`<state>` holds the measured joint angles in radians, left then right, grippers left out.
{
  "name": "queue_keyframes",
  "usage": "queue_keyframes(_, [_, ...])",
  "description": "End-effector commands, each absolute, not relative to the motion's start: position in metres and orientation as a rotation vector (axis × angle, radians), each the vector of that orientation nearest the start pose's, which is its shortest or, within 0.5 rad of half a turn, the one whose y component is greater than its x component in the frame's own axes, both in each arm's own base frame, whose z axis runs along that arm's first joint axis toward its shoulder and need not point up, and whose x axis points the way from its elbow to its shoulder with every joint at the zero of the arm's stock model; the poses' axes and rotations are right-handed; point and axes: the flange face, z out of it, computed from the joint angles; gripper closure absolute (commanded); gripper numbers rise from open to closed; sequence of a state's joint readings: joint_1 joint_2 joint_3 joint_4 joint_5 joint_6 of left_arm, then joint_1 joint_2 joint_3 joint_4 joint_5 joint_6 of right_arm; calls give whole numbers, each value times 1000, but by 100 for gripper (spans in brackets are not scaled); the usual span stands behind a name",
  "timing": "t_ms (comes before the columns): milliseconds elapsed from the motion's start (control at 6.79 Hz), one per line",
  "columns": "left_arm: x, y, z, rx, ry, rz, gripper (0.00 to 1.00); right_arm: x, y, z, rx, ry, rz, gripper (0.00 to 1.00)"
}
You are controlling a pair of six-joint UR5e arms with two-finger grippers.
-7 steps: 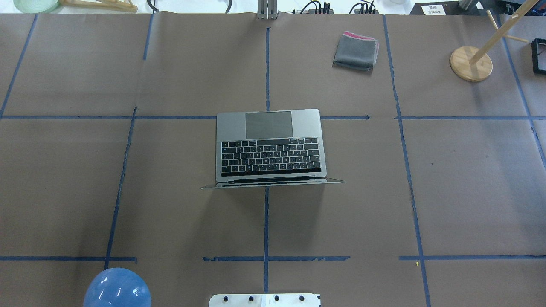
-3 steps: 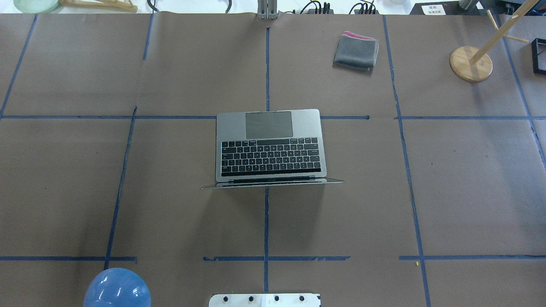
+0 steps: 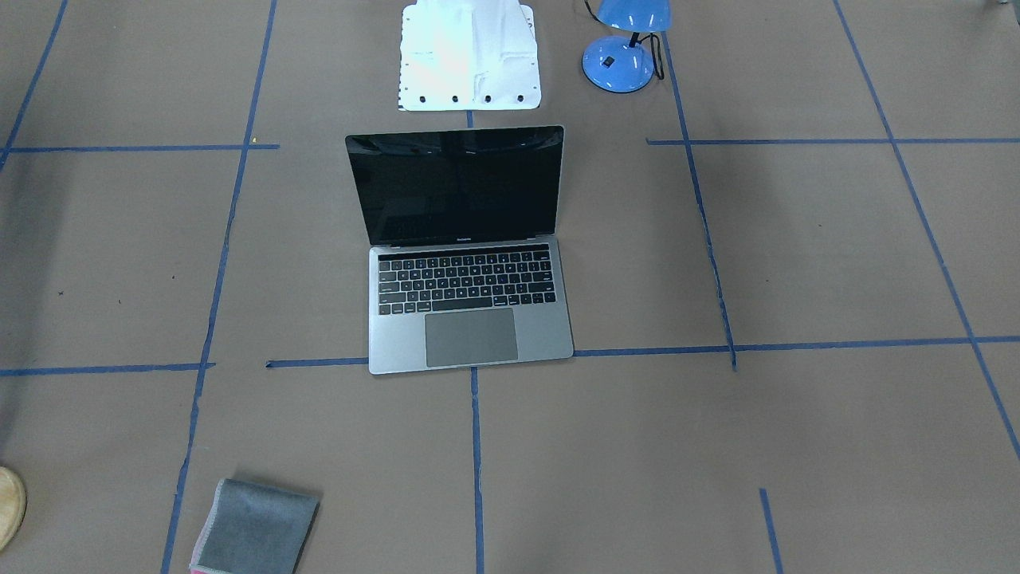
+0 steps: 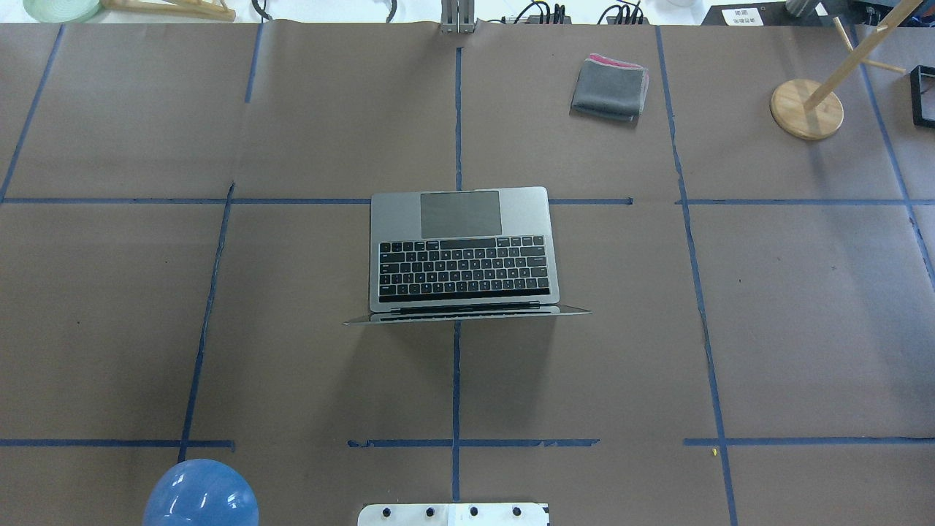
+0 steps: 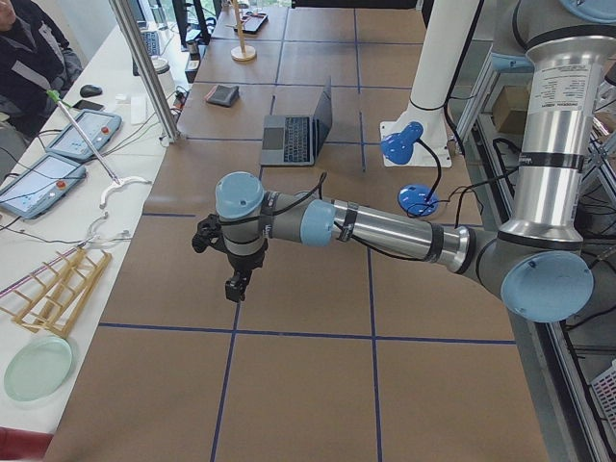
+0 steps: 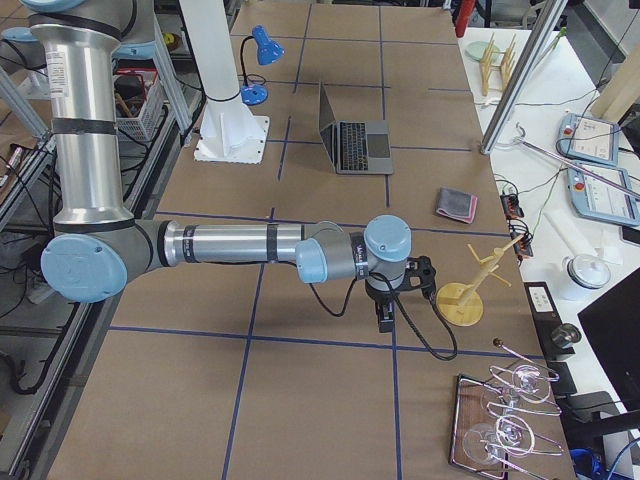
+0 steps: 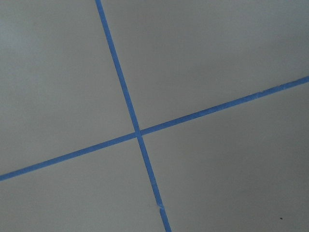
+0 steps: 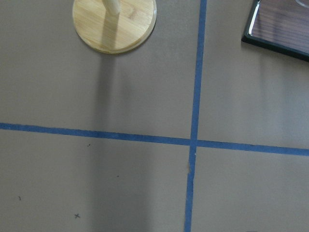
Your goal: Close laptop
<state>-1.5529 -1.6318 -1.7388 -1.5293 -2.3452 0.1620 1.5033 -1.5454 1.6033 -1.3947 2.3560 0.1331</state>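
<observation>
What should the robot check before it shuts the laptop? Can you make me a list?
1. Laptop standing open, ready to fold: ok.
2. Keyboard free of stuff: ok.
3. Grey cloth away from the laptop: ok.
4. Blue lamp apart from the laptop: ok.
5. Left gripper or right gripper near the laptop: not ok, both hang far off.
6. Grippers open or shut: cannot tell.

L arm (image 5: 385, 227) & R arm (image 6: 230, 243) each stretched out level, wrists turned down, jaws' state unclear.
</observation>
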Motion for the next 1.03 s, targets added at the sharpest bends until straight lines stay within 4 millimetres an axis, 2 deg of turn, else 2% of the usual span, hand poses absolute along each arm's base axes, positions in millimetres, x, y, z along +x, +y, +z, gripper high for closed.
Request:
queue_keyframes(0, [-47,-527,528,265,772,176,0,-2,-523,576,184,-842,26,0])
queue_keyframes(147, [-23,-529,519,291,783,199,0,-24,-523,558,202,-875,50,0])
queue_keyframes(442, [43,-530,508,278,828,205,0,-80,-514,512,194,-965,103,0])
queue_keyframes(737, [104,-522,493,267,891,193,0,-131,-490,459,143,-1030,121,0])
queue_keyframes(884, [133,-514,484,231,951,182,0,-160,-470,438,118,-1052,101,0])
